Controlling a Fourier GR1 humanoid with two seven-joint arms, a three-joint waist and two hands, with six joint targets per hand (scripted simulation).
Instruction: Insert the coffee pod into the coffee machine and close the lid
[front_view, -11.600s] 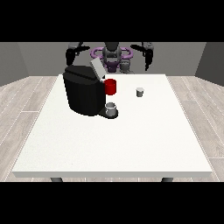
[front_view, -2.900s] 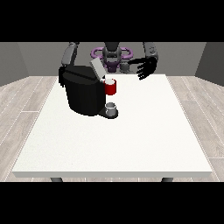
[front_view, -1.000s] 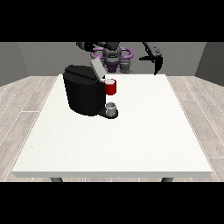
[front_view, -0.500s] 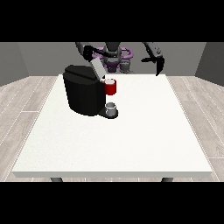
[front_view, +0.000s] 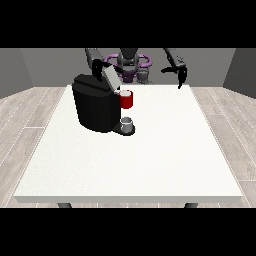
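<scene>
1. Black boxy coffee machine (front_view: 95, 109) sits on white tabletop (front_view: 150, 160), left of centre; its grey flap lid (front_view: 111, 77) is tilted up.
2. Pod is already in the red holder; its pale top is visible.
3. Lid looks light, rigid, hinged; push its top edge.
4. Robot hand at view's left (front_view: 97, 65) is just behind lid; fingers unclear.
5. Robot hand at view's right (front_view: 180, 75) hangs well apart; fingers unclear.

A black, boxy coffee machine (front_view: 95, 107) stands upright on the white surface (front_view: 150, 150), in its far part toward the view's left. Its grey lid (front_view: 110, 76) is raised, tilted up at an angle above the machine's top. A red brewing head (front_view: 126, 99) juts from its front side, and a small grey cup (front_view: 127, 122) sits below it on the machine's base. The coffee pod's pale top can be made out in the red part
</scene>
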